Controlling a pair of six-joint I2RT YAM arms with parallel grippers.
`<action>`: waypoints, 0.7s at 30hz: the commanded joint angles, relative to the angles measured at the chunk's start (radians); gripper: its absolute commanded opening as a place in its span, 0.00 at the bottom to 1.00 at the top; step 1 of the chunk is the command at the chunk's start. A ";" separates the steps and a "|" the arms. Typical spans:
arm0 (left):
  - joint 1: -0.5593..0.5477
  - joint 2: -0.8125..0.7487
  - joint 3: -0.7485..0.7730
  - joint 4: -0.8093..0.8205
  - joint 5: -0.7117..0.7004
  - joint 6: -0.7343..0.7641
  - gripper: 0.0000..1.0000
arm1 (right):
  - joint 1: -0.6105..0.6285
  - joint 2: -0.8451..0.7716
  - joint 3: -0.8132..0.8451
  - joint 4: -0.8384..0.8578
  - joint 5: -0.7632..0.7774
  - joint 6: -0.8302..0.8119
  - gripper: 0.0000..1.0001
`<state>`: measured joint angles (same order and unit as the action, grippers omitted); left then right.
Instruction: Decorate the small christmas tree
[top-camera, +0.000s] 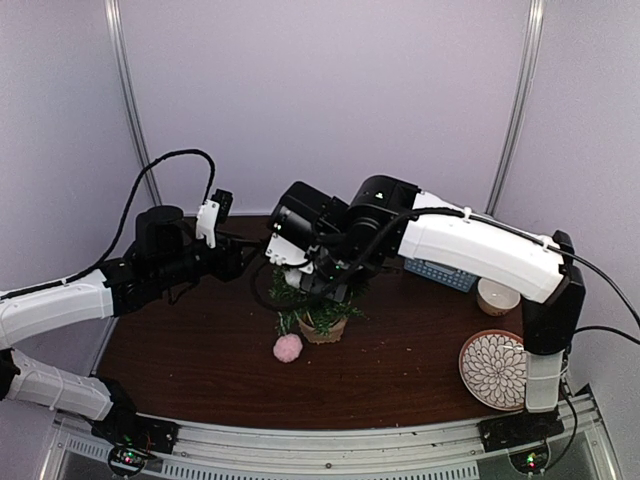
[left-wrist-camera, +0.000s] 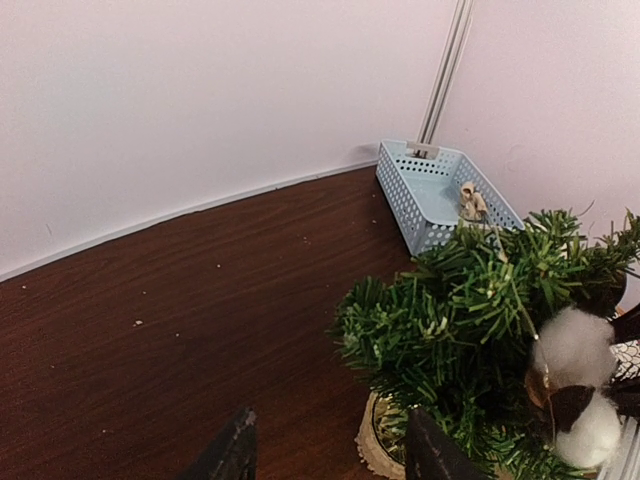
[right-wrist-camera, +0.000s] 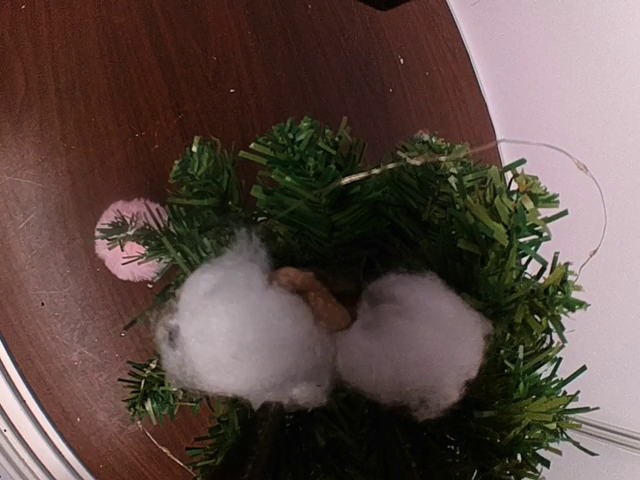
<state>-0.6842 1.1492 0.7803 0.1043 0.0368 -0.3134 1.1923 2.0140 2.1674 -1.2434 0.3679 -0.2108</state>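
Note:
The small christmas tree (top-camera: 312, 308) stands mid-table in its tan pot (top-camera: 322, 331); the left wrist view has its green branches (left-wrist-camera: 470, 300) at the right. A cotton ornament of two white puffs (right-wrist-camera: 245, 330) with a brown husk lies on the treetop, also visible from the left (left-wrist-camera: 572, 350). My right gripper (top-camera: 318, 284) hangs right over the tree. Only one dark finger (right-wrist-camera: 260, 440) shows under the left puff, and the other is lost among the dark needles. My left gripper (left-wrist-camera: 330, 462) is open and empty, raised to the left of the tree.
A pink pompom (top-camera: 288, 347) lies on the table in front of the pot. At the back right is a blue basket (top-camera: 440, 272) holding a small beige item (left-wrist-camera: 470, 200). A small bowl (top-camera: 497, 297) and a patterned plate (top-camera: 493, 368) sit at the right. A thin wire (right-wrist-camera: 560, 160) loops off the tree.

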 joint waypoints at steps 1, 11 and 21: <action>0.008 -0.009 0.004 0.040 -0.011 0.004 0.51 | -0.004 -0.034 0.027 0.001 0.005 0.010 0.37; 0.009 -0.042 -0.018 0.033 0.016 -0.010 0.51 | 0.000 -0.173 -0.063 0.120 -0.070 -0.001 0.47; 0.001 -0.080 -0.039 0.046 0.303 0.052 0.79 | -0.014 -0.304 -0.215 0.278 -0.182 0.001 0.47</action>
<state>-0.6815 1.0698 0.7471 0.1081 0.2092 -0.2863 1.1923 1.7683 2.0113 -1.0584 0.2455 -0.2134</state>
